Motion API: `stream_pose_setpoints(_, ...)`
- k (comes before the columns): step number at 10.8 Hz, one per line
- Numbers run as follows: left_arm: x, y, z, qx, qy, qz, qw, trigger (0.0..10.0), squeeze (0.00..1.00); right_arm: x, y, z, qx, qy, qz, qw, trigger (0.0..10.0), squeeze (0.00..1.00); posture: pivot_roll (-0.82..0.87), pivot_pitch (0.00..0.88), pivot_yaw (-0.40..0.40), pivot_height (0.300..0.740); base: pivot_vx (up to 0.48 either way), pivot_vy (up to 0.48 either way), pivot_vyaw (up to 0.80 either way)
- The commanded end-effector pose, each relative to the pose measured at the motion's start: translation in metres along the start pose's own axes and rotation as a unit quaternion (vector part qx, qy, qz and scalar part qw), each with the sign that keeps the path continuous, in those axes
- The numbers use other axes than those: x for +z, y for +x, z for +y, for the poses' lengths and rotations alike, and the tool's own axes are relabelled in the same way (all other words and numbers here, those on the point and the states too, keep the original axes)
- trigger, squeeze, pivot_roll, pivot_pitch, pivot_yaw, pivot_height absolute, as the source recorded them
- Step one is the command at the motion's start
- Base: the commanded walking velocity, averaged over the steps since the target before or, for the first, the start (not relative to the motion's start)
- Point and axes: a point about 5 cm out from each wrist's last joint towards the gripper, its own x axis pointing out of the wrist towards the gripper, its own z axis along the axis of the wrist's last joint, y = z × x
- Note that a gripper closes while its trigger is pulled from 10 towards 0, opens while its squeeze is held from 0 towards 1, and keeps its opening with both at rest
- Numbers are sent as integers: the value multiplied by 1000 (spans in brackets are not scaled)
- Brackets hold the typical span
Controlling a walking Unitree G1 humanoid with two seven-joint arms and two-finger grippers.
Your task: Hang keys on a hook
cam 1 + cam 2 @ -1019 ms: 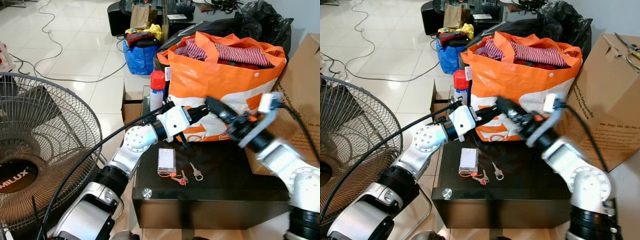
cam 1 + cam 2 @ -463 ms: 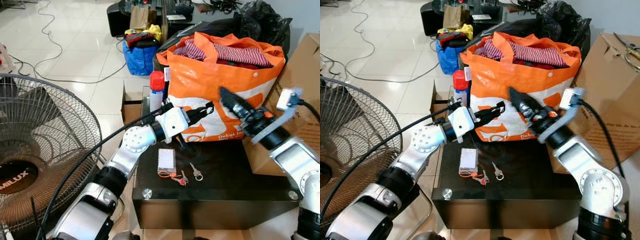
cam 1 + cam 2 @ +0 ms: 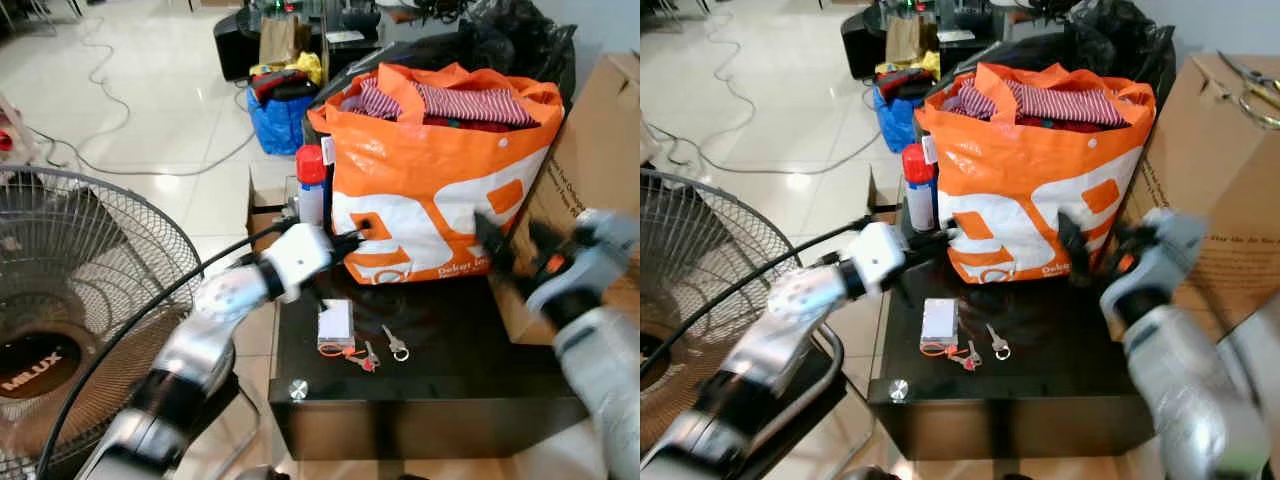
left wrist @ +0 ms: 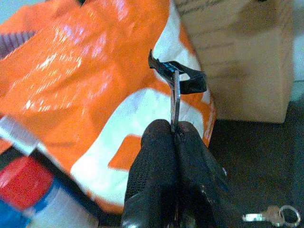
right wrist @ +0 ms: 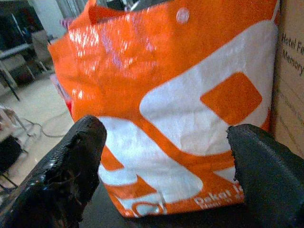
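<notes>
Left wrist view: left gripper (image 4: 175, 133) clenched on a thin metal strip carrying a black hook (image 4: 183, 78), held up in front of the orange bag (image 4: 90, 80). Same gripper hung in the air well above the table, short of the bag front.

Keys (image 3: 362, 355) lay loose on the black table (image 3: 440, 380), near the middle: a red-tagged bunch just near of a small white card (image 3: 335, 320), and a single silver key (image 3: 393, 343) on a ring just right of it. Nothing touched them.

Right gripper (image 3: 518, 250) hung at the table's right side before the bag, fingers spread wide and empty. Right wrist view looked between them (image 5: 76, 156) at the bag front. Both arms blurred, so detail poor.

Red-capped spray can (image 3: 311, 185) stood left of the bag; box (image 3: 600, 150) to the right; fan (image 3: 70, 300) on the floor far left.

Judgement: hook presented, keys not yet picked up. Pick-up is the step in hand. Next move calls for the right gripper to drop to the table, pinch a key ring or tag flat off the surface, then thread the ring over the hook tip. Ring is small; hook must hold steady.
</notes>
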Motion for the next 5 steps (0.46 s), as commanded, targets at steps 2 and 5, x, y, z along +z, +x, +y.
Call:
stream_pose_setpoints(2, -1, -21, 15, 92, -40, 23, 995, 0, 0, -21, -7, 9, -37, -53, 28, 998, 10000, 1000, -112, 0, 91, 740, 0, 0, 0)
stream_pose_setpoints(5, -5, -44, 15, 154, -48, 74, 984, 0, 0, -48, -8, 8, -95, -87, 59, 990, 10000, 1000, -86, 0, 74, 740, 0, 0, 0)
